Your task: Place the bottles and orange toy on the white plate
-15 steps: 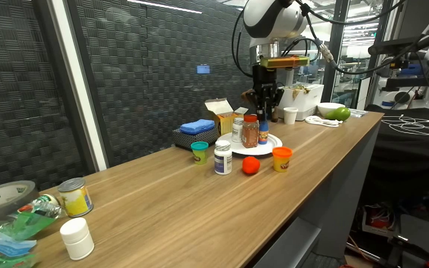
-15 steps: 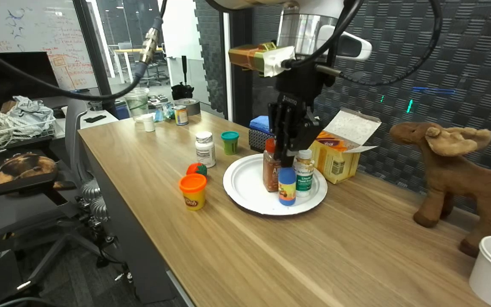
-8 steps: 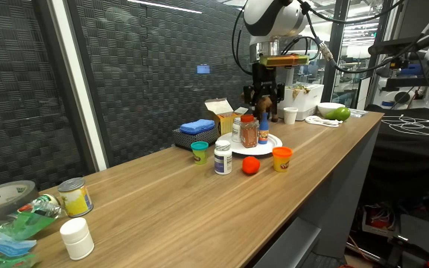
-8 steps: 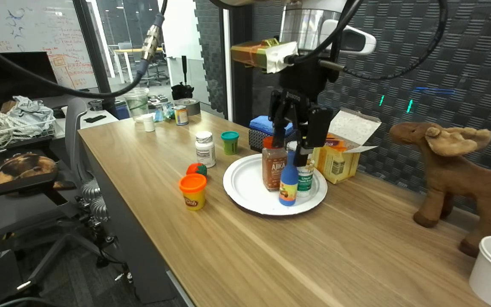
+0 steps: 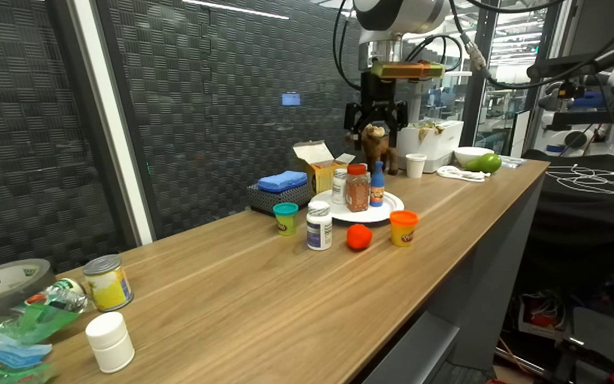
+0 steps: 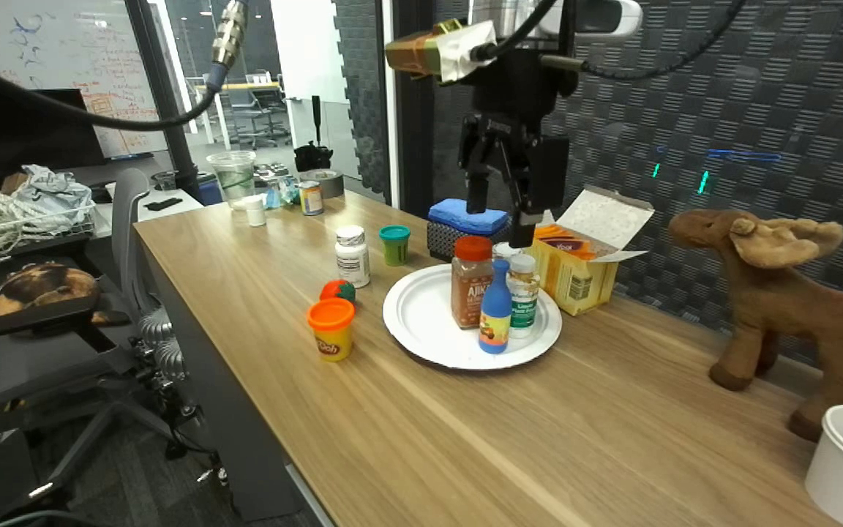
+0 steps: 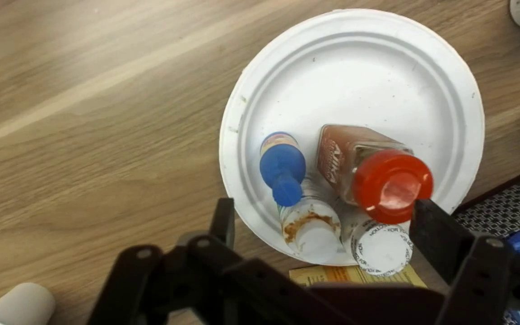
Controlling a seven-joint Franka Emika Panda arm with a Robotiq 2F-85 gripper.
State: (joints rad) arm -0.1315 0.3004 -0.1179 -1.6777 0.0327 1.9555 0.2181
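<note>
Left, in an exterior view, I read "Doh" on a pot (image 6: pixel 332 340), the orange toy (image 6: pixel 333 290) just beyond, a white bottle (image 6: pixel 352 262) farther; right, the white plate (image 6: pixel 421 322) carries the "AJIKA" bottle (image 6: pixel 467 293), blue bottle (image 6: pixel 495 316) and "Liquid" bottle (image 6: pixel 525 309) — my pincer (image 6: pixel 499 221) above, spread wide, holding nothing.

Four bottles (image 6: pixel 495 315) stand on the one white plate (image 6: pixel 425 322): one blue, one red-capped, two white-capped. Near the plate are a fifth bottle (image 5: pixel 319 228), one orange toy (image 5: pixel 359 237), two lidded tubs (image 5: pixel 404 229), one yellow box (image 6: pixel 575 274) and one blue cloth (image 5: pixel 282 181); farther from it, one stuffed moose (image 6: pixel 780 300), one can (image 5: pixel 108 282), one white jar (image 5: pixel 110 342) and one tape roll (image 5: pixel 19 292).
</note>
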